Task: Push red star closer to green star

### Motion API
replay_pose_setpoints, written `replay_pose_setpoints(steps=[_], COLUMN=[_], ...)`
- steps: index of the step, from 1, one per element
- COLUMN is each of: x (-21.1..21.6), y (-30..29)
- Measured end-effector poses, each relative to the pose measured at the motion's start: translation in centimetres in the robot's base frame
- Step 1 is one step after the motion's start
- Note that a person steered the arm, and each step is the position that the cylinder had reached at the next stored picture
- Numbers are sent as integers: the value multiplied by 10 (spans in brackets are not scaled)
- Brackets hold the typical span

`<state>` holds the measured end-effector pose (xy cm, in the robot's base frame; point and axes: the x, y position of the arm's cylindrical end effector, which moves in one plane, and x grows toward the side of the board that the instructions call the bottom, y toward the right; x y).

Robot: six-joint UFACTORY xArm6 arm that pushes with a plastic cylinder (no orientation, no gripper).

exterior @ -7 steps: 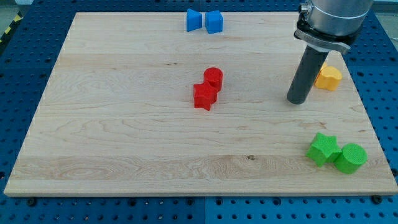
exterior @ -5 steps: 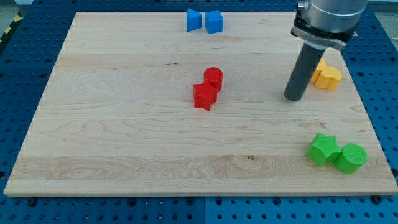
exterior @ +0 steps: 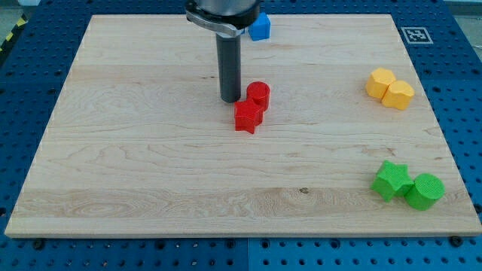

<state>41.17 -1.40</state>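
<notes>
My tip (exterior: 230, 100) stands on the counter (exterior: 135, 165) just left of the red cylinder (exterior: 258, 94) and just beyond the upper left of the red star (exterior: 248, 117); whether it touches either cannot be told. There are no jaws here, only the straight dark rod, so no open or clamped state applies.

The red star sits near the middle of the counter, touching the red cylinder, which lies at its far right. The green star (exterior: 392, 181) is well apart from it, at the near right corner, with a green cylinder (exterior: 425, 191) touching its right side.

At the far right, 2 yellow blocks (exterior: 390, 88) sit side by side, touching. At the far edge, a blue block (exterior: 260, 27) shows just right of the arm's body, which hides whatever lies directly behind it
</notes>
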Motion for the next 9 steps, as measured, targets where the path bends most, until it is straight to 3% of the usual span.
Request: replay_pose_setpoints(steps=[7, 9], x=[120, 121], y=[17, 69])
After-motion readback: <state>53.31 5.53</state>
